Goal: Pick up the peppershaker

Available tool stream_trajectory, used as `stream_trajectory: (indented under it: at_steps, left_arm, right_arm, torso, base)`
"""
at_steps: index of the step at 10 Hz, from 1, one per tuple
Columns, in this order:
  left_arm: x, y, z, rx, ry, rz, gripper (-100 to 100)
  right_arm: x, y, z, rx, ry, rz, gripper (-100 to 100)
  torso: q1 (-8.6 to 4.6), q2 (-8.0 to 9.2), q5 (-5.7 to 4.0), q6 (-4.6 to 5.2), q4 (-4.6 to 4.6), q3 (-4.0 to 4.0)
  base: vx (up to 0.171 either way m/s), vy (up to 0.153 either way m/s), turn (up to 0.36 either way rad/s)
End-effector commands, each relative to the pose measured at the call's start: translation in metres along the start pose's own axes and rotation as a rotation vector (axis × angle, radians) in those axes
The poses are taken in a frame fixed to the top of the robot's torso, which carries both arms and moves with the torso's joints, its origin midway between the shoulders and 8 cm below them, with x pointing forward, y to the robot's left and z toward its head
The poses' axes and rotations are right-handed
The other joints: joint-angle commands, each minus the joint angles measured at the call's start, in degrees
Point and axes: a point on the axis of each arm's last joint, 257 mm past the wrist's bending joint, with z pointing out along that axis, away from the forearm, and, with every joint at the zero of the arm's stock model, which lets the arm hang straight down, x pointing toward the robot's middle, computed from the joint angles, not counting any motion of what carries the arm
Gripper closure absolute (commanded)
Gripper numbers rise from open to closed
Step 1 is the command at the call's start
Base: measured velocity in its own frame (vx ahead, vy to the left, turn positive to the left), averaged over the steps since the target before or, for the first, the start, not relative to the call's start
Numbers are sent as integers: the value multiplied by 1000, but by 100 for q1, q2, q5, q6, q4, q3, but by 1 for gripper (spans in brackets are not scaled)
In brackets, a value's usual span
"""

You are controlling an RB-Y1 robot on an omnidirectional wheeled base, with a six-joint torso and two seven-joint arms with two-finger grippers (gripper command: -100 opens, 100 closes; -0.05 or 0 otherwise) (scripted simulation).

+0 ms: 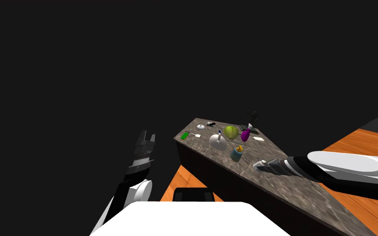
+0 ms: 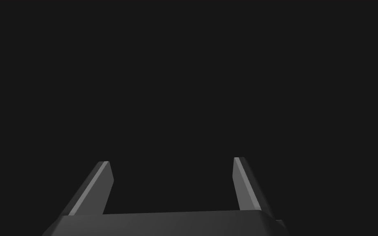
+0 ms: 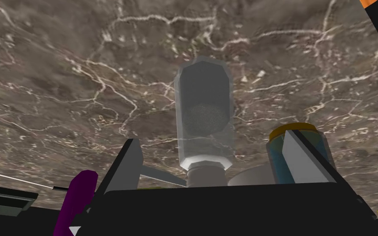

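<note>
Over the near stretch of the veined stone bench [image 1: 262, 150], the right tool [image 1: 257, 165] hangs released, its blades spread wide. Between them, untouched, sits the pepper shaker [image 3: 203, 119], a clear grey cylinder with a dark fill. Just beside it is a blue jar [image 3: 275, 157] with a yellow lid, and a purple bottle [image 3: 75, 196] lies farther off. Off the bench to the left, the left tool [image 1: 148, 134] is raised, blades apart, holding nothing.
</note>
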Motion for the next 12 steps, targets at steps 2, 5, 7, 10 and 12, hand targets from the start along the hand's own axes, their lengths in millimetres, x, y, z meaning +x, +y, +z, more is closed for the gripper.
stream_trajectory:
  at_steps: [2, 5, 7, 10, 12]
  left_arm:
    - [0, 0, 0, 0, 0, 0, 0]
    - [0, 0, 0, 0, 0, 0, 0]
    - [0, 0, 0, 0, 0, 0, 0]
    - [0, 0, 0, 0, 0, 0, 0]
    - [0, 0, 0, 0, 0, 0, 0]
  right_arm:
    - [16, -4, 10, 6, 0, 12, -100]
    - [11, -2, 8, 5, -1, 8, 100]
    - [11, -2, 8, 5, -1, 8, 100]
    - [1, -2, 1, 2, -1, 0, 100]
    - [-1, -3, 0, 3, -2, -3, 100]
  torso:
    - [-3, -3, 0, 0, -1, -2]
    - [-3, 8, 1, 1, 2, 4]
    - [-4, 8, -3, 1, 1, 4]
    - [-5, 8, -3, 0, 1, 4]
    - [-7, 23, 0, 6, 5, 13]
  base:
    - [40, 4, 67]
    - [3, 2, 0]
    - [0, 0, 0]
    - [-8, -2, -25]
    - [-27, -9, -46]
